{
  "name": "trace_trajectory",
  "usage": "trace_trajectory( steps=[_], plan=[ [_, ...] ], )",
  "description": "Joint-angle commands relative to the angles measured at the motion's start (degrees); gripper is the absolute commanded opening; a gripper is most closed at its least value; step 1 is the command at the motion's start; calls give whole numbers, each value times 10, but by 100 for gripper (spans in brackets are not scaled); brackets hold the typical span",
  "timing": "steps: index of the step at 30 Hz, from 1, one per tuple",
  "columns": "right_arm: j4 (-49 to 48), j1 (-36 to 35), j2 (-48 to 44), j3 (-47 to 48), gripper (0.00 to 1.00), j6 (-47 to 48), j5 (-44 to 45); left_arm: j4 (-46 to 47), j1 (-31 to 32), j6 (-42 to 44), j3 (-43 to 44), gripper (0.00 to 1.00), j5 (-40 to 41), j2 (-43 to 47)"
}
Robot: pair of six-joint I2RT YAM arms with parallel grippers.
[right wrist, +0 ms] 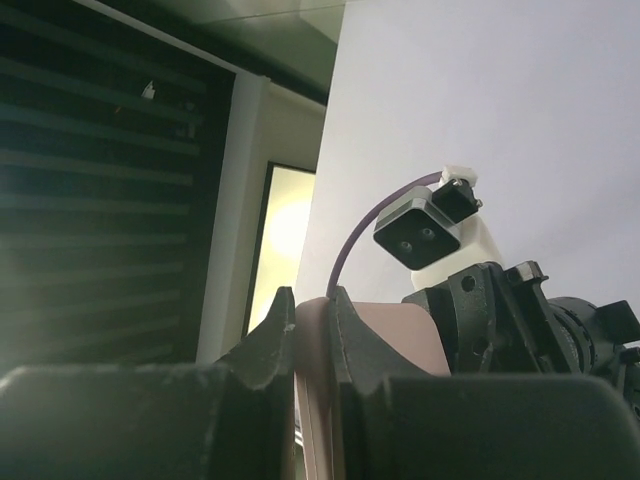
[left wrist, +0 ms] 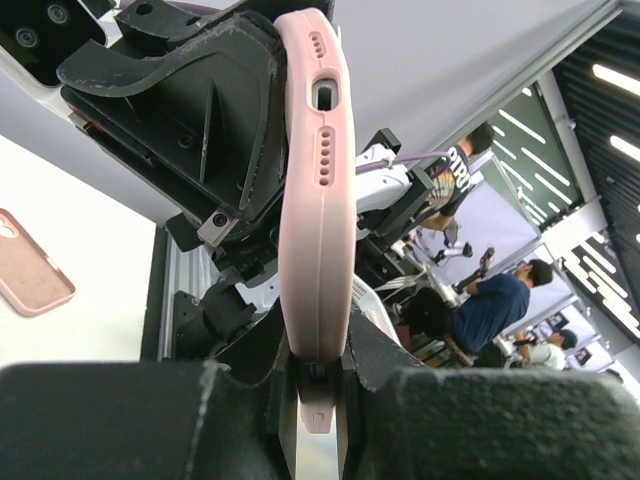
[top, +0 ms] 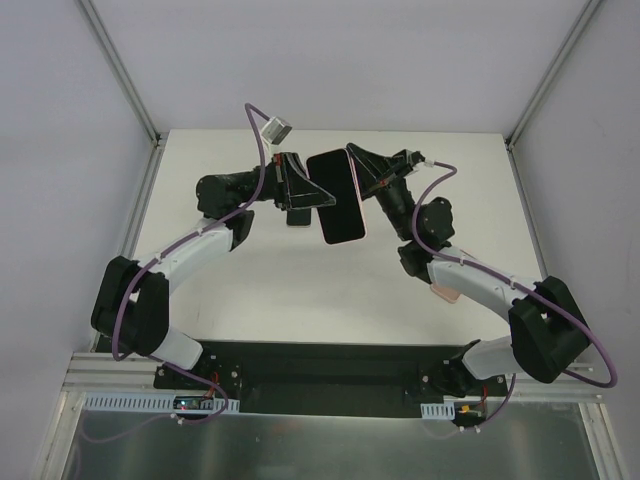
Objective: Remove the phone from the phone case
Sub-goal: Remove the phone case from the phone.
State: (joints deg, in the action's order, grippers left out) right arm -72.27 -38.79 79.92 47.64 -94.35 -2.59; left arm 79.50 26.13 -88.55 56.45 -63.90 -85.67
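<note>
The phone [top: 335, 190], black screen up, sits in a pink case [top: 343, 238] and is held in the air over the middle of the table. My left gripper [top: 316, 196] is shut on its left edge. My right gripper [top: 360, 184] is shut on its right edge. In the left wrist view the case [left wrist: 315, 190] stands edge-on with its port holes showing, clamped between my left gripper [left wrist: 318, 352], with the right gripper [left wrist: 190, 110] behind it. In the right wrist view my right gripper [right wrist: 312, 322] pinches the pink case [right wrist: 390, 340].
A second pink case [top: 445, 293] lies on the white table [top: 260, 290] under the right forearm; it also shows in the left wrist view [left wrist: 30, 275]. A dark flat shape [top: 298, 216] lies below the left gripper. Frame posts stand at the table's back corners.
</note>
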Motion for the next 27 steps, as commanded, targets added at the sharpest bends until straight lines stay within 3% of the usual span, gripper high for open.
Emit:
trace_trajectory(
  steps=[1,9,17,20,21,23,24,27],
  plan=[
    [-156,-42,2,18,1,-33,-56,53,22,33,36,0,-98,30],
    [-151,-41,15,-13,1,-15,-55,-76,22,123,78,0,-115,103],
    [-95,-40,21,-37,1,43,-83,-95,22,131,75,0,-116,135],
    [74,-40,-26,-26,1,122,-122,-106,22,132,75,0,-113,139],
    [216,-41,-63,-17,1,201,-126,-113,21,132,75,0,-113,139],
    [369,-41,-101,4,1,273,-109,-124,18,137,75,0,-110,140],
    [500,-42,-127,30,1,331,-98,-124,16,138,75,0,-107,140],
    [646,-38,-151,70,1,393,-70,-122,11,133,75,0,-99,138]
  ],
)
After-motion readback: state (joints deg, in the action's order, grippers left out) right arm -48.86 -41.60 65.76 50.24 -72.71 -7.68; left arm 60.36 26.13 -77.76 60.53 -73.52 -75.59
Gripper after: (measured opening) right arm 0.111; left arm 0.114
